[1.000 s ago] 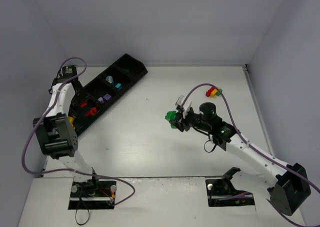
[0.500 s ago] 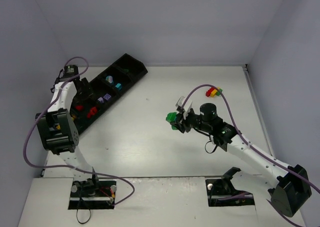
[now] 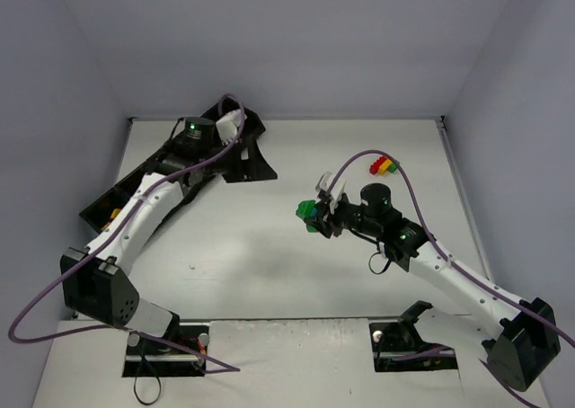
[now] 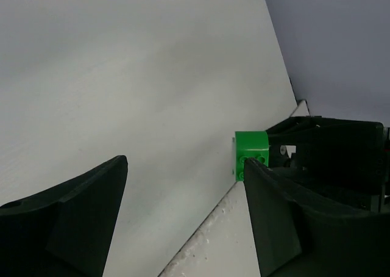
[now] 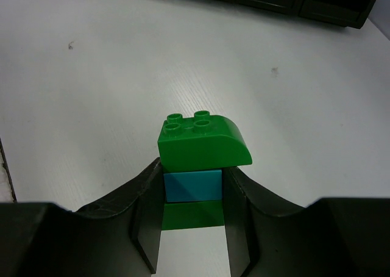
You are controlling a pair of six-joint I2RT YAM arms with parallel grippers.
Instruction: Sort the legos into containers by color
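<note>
Left arm (image 3: 144, 212) has swung off the near-left compartments of the tray (image 3: 97, 212) and now reaches over its far end, by the counter's (image 3: 269, 264) far edge, left of the middle. Most of the tray is hidden under it. Its jaws stand wide apart with nothing between them, pointing across the bare counter toward the other arm.

Right arm (image 3: 449, 278) has barely shifted. Its jaws are clenched on a stack (image 3: 308, 212) of three legos: a green curved brick on top, a teal one in the middle and a green one below. The jaws press the lower two from both sides. The stack is held over the middle of the counter, a little toward the right edge.

Well apart from it, near the far-right corner, a cluster (image 3: 385, 165) of yellow, red and green bricks lies on the counter. The right arm's purple cable (image 3: 409, 197) passes just beside the cluster.
</note>
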